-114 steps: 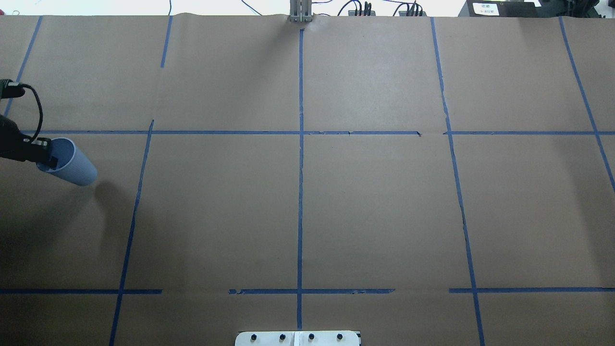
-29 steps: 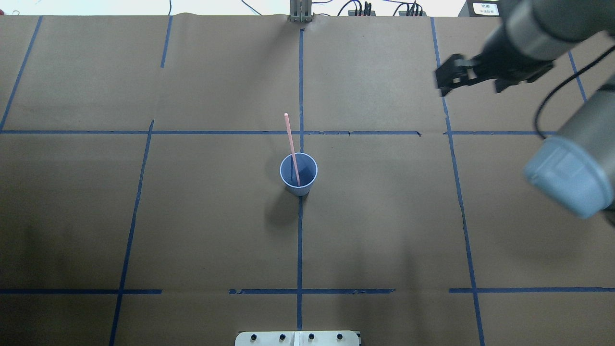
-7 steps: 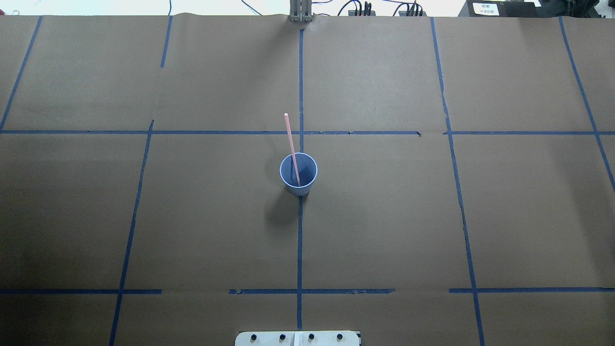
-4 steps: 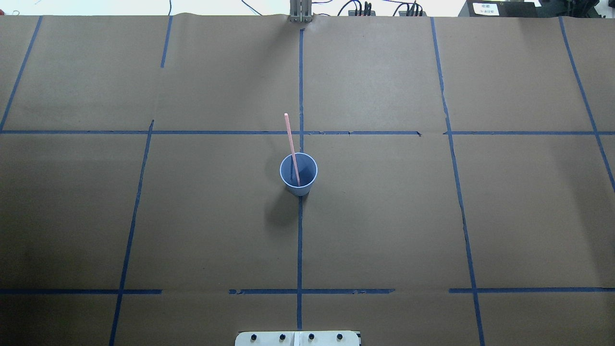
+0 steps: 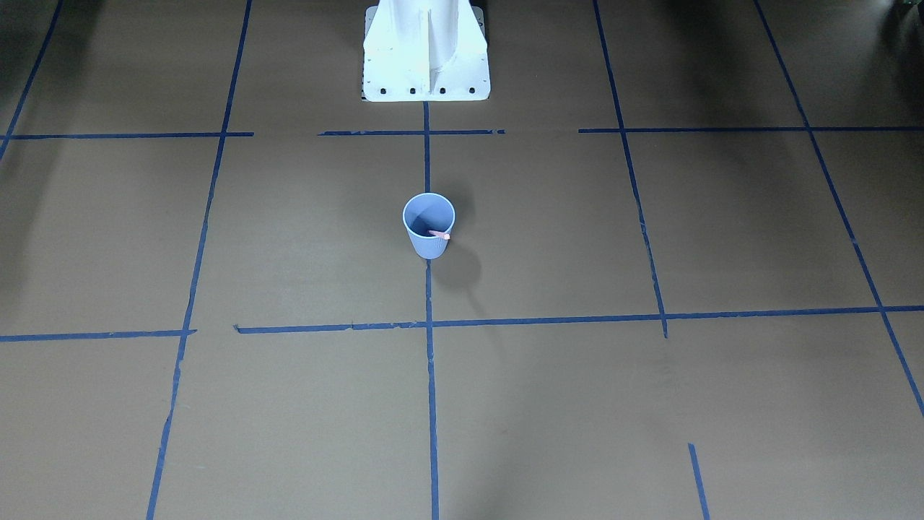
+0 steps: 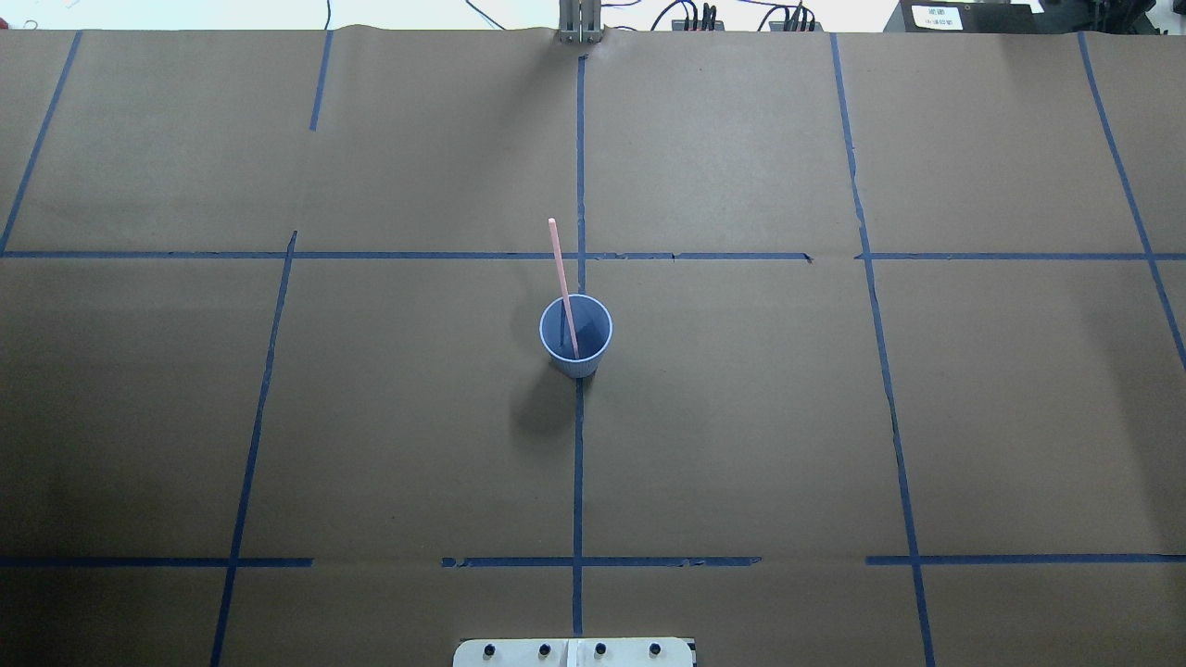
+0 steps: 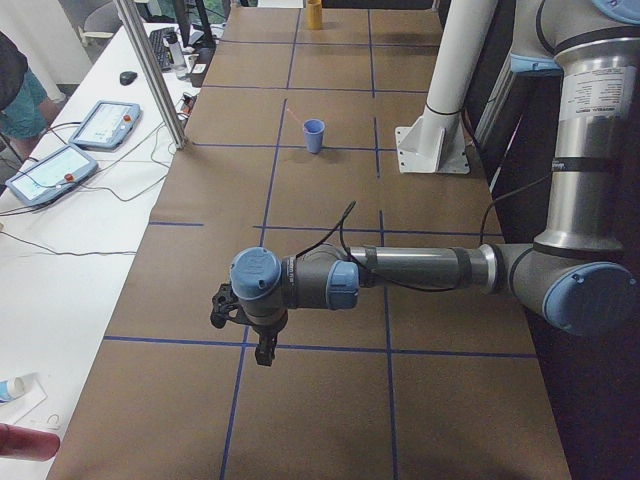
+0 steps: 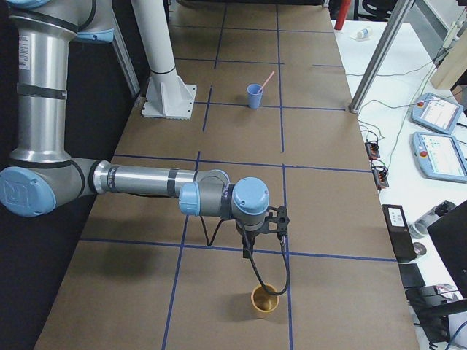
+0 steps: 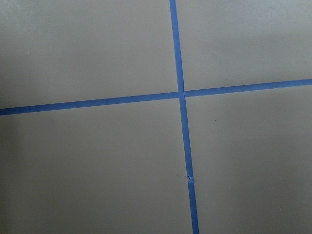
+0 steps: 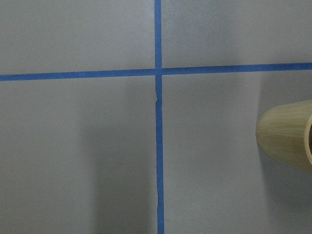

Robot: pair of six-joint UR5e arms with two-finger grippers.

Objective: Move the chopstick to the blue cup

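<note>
On the taped brown table (image 6: 741,417) both arms sit well away at opposite ends, left gripper (image 7: 240,322) and right gripper (image 8: 273,221) both spread wide open, while the upright blue cup (image 6: 575,338) at centre holds the leaning pink chopstick (image 6: 561,278), so the transfer looks complete.

Pale blue ribbed plastic cup (image 6: 575,335); thin pink chopstick (image 6: 560,269); matte brown paper table covering (image 6: 741,417), ruled into a grid of rectangles by dark blue tape lines (image 6: 578,463); white metal robot pedestal (image 5: 426,50); tan-yellow cup (image 8: 263,300); silver-grey tubular right arm (image 8: 139,180) with light blue joint caps (image 8: 250,202).
</note>
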